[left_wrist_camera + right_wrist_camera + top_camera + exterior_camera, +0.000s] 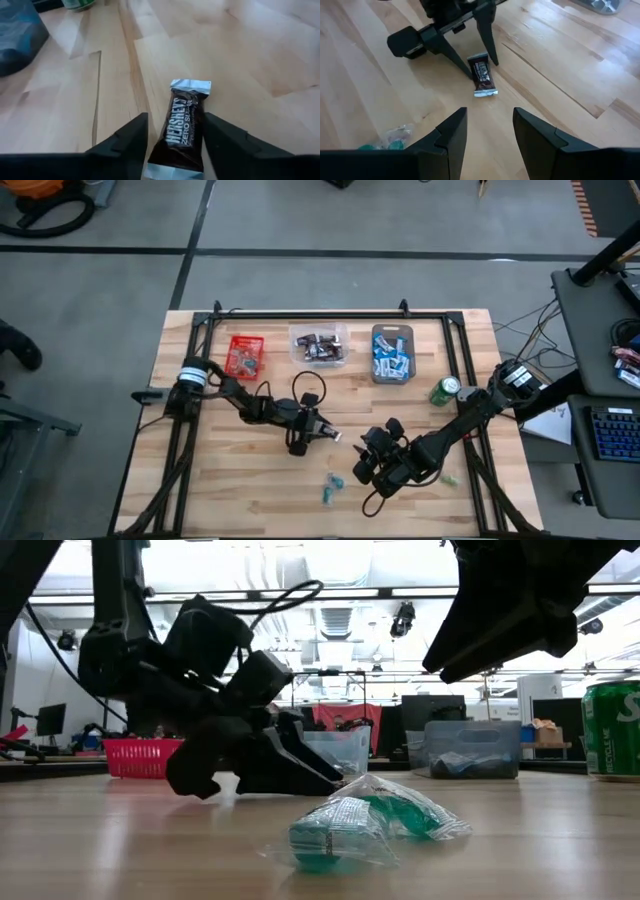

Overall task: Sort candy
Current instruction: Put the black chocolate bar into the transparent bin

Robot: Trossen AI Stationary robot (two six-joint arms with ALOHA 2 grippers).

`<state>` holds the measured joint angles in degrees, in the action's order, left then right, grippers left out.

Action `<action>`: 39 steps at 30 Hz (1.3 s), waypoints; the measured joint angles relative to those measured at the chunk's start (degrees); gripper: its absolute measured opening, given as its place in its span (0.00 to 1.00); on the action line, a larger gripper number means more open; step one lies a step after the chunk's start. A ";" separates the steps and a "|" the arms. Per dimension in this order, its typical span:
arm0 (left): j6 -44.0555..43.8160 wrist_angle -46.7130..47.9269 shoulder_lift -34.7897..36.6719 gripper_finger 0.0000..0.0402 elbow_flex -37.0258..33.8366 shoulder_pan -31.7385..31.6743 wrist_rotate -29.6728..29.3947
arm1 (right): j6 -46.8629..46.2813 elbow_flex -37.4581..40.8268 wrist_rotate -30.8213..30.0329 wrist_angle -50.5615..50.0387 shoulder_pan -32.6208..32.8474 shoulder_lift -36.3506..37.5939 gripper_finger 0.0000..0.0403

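The left end effector (172, 145) sits low on the pale wooden surface (250, 480), its two dark fingers spread either side of a dark brown foil-wrapped chocolate bar (181, 130) that lies flat between them, apparently touched by neither. Nearer the front edge, the right end effector (489, 132) hovers with its fingers also spread and empty, facing that same bar. By the front edge lie small clear-wrapped green candies (330, 488), with one more (449, 479) off by the right arm.

Farther back stands a green drinks can (444, 390). Along the far edge sit three bins: a red mesh basket (244, 355), a clear tub of dark candies (318, 345) and a grey tub of blue-and-white candies (391, 354).

The likely trouble is the two arms crowding each other, since both end effectors sit close around one bar; the slick wrapper could also skid away if the fingers close off-centre. Bare surface lies open to the front left, while the right arm's elbow has the can close behind it.
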<state>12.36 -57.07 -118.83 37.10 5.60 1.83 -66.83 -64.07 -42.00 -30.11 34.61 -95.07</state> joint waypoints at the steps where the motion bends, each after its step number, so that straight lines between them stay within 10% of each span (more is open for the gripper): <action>1: -0.20 -0.83 -0.64 0.43 -0.03 -0.12 0.62 | 0.03 0.02 0.00 0.08 0.00 0.00 0.37; 14: -2.42 -4.90 -4.14 0.07 -1.93 -0.12 1.28 | 1.99 0.13 0.02 0.86 0.00 0.00 0.37; 28: -8.02 -4.99 2.91 0.07 -3.19 -0.03 2.09 | 2.14 0.13 0.42 1.18 0.00 0.00 0.37; 39: -8.37 12.11 22.89 0.07 -2.55 -7.12 -19.48 | 2.57 0.13 0.39 1.76 0.00 -0.02 0.37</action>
<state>3.99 -44.96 -95.95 34.55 -1.53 -17.66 -64.26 -63.94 -41.60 -28.35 34.61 -95.08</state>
